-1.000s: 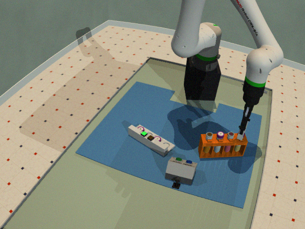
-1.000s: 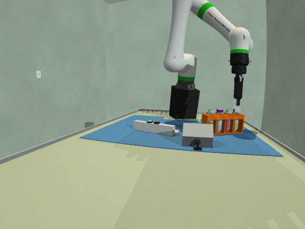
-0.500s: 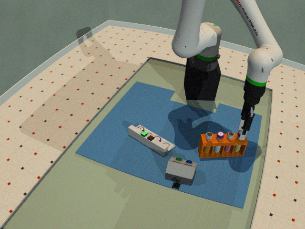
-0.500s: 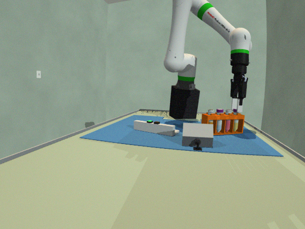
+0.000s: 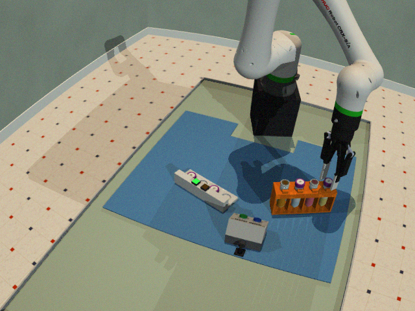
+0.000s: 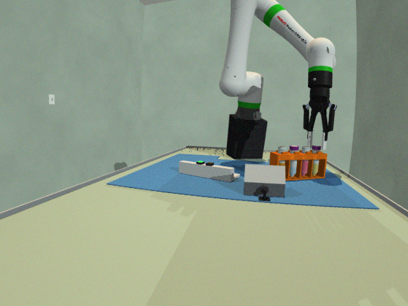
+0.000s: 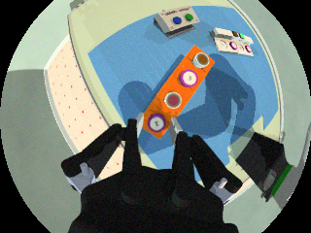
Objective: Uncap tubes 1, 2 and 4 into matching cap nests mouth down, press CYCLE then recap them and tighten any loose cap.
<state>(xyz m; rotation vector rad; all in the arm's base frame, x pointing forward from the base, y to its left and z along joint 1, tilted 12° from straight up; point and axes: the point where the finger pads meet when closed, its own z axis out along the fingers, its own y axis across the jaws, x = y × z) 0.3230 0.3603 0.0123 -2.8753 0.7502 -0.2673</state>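
The gripper (image 5: 329, 183) hangs above the orange decapping station (image 5: 301, 205), fingers apart and empty astride the purple cap (image 7: 155, 122) on the end tube nearest the arm, likely just released; two caps wait in the cap tray (image 5: 205, 191), green lamp (image 5: 195, 181) lit

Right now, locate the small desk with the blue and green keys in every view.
Top: the key desk is lower centre, down-left of the orange rack.
Exterior: the key desk is centre, overlapping the rack's lower left.
Wrist: the key desk is near the top, beyond the rack's far end.
Shared landmark: the orange rack.
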